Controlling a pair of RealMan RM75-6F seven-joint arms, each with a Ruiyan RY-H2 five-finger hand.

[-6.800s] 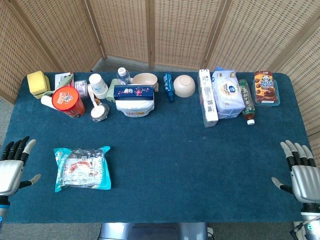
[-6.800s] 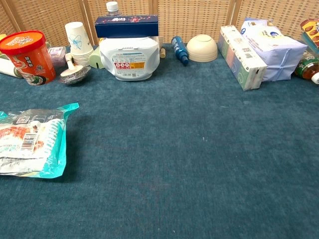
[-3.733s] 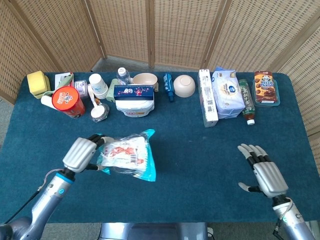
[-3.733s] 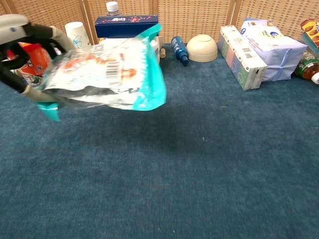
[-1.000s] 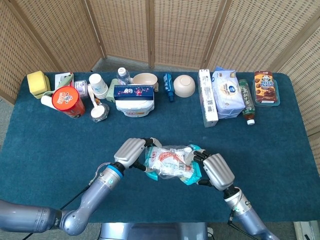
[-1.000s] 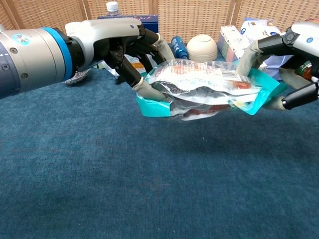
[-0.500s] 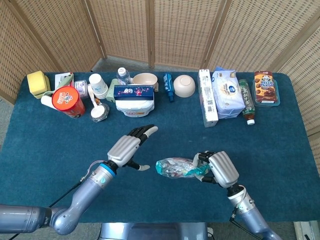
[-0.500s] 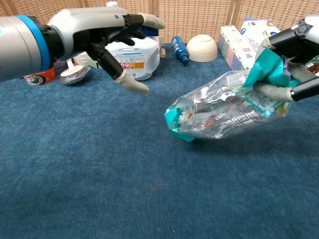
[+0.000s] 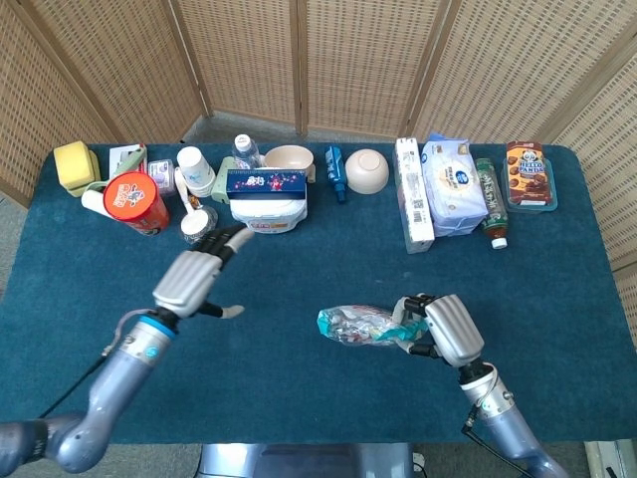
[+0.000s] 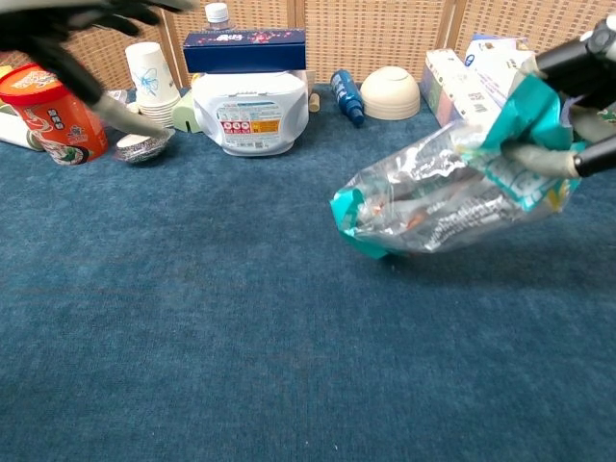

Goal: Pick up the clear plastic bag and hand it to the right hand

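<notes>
Handover looks finished, judging from the head view: the clear plastic bag point(image 9: 360, 325) hangs from the right hand point(image 9: 445, 329), whose fingers are clenched on the teal end of it, and the rest of the bag points toward the middle of the desk point(image 9: 299, 388). It is held by 1 end only, so it droops. The left hand point(image 9: 194, 277) is released, fingers spread and holding nothing, well apart from the bag, nearer the left edge. Between the 2 hands the blue cloth is bare, and along the front edge also, so both arms have room there. The crowded part is the rear edge: the red cup point(image 9: 136, 202), the white tub point(image 9: 267, 211) with the dark blue box point(image 9: 266, 182) on it, and toward the rear right corner the tissue packs point(image 9: 438, 189). The left hand is near the tub, so I think it should go back low and toward the front.

Chest view shows the bag point(image 10: 452, 197) above the cloth with a shadow under it; if its low teal corner touches the desk I cannot tell. The right hand point(image 10: 568, 106) grips the upper teal end at the picture's right border. The left hand point(image 10: 67, 38) is only a dark blur at the upper left, in front of the red cup point(image 10: 46, 98).
</notes>
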